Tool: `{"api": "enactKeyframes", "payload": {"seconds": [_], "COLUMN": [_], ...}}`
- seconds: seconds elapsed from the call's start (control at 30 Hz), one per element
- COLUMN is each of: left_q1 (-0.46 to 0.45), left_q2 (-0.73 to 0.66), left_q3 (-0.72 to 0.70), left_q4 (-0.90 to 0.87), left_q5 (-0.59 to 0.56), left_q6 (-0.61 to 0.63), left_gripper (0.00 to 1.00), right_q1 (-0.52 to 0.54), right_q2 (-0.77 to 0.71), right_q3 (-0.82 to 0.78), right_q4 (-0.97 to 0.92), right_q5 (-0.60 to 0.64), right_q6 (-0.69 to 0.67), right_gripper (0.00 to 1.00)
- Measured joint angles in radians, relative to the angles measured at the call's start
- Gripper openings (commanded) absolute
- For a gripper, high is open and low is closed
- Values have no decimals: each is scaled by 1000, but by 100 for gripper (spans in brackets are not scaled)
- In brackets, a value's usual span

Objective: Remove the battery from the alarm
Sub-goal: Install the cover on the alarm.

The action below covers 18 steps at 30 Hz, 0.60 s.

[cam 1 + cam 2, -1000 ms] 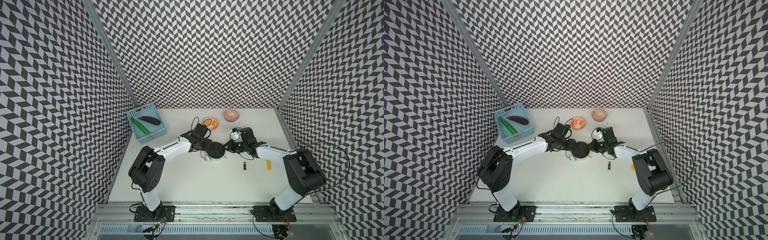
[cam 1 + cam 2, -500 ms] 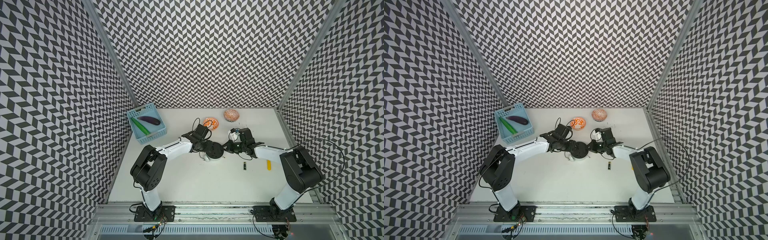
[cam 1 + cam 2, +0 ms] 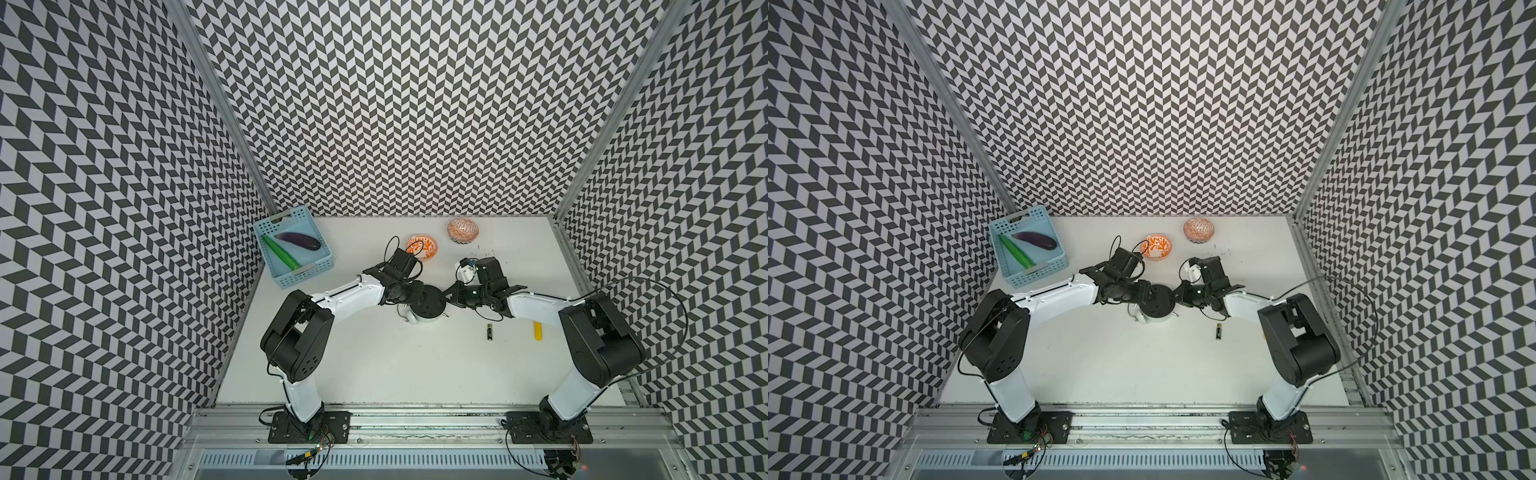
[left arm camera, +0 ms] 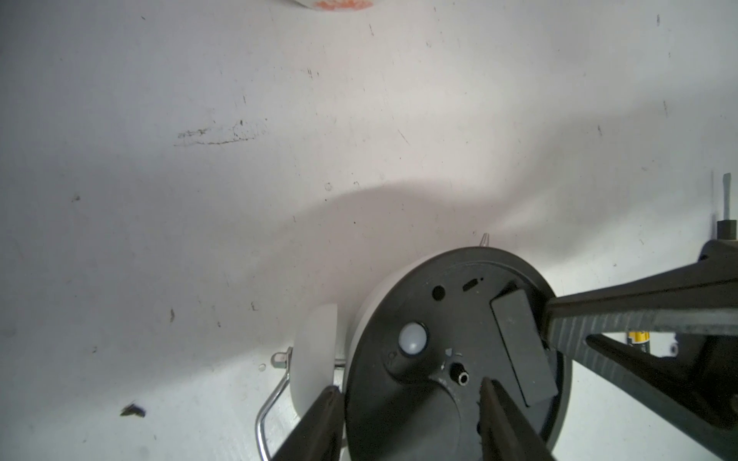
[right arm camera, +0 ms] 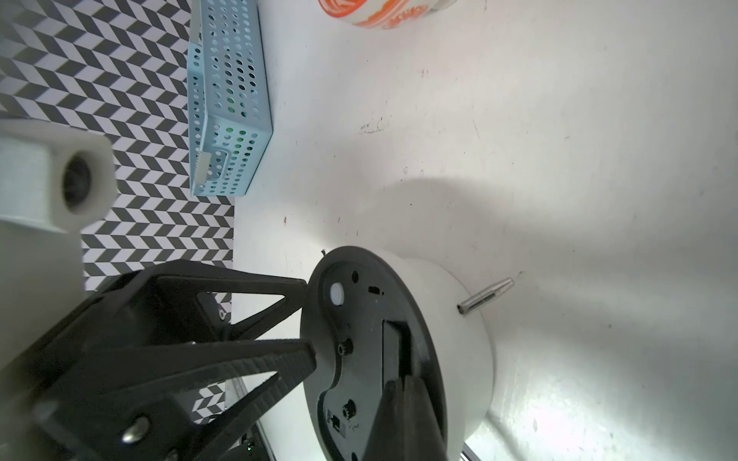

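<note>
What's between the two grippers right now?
The alarm, black back up, lies between the left gripper and the right gripper; both top views show it.

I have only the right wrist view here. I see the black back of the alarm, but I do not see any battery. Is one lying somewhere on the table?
Observer: Yes. In both top views a battery lies on the table, apart from the alarm, near the right arm.
Operator: Is something else lying near it?
Observer: A yellow-handled screwdriver, partly hidden by the right arm.
Operator: And what is inside the blue basket?
Observer: An aubergine and a cucumber.
</note>
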Motion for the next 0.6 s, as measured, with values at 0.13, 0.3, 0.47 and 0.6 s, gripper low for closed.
{"api": "enactKeyframes", "payload": {"seconds": [0.13, 0.3, 0.47, 0.6], "left_q1": [2, 4, 6, 7], "left_q2": [-6, -11, -18, -22], "left_q3": [-17, -29, -45, -53], "left_q4": [18, 34, 56, 64], "left_q5": [2, 7, 15, 16], "left_q6": [-2, -12, -26, -30], "left_gripper": [51, 50, 50, 50], "right_q1": [0, 3, 9, 15], "right_q2": [-4, -6, -17, -18], "right_q3": [-27, -59, -89, -87], "right_q4": [52, 115, 163, 159], "right_q5": [-5, -2, 14, 24], "right_q6": [27, 39, 58, 60], "right_gripper": [0, 0, 0, 3]}}
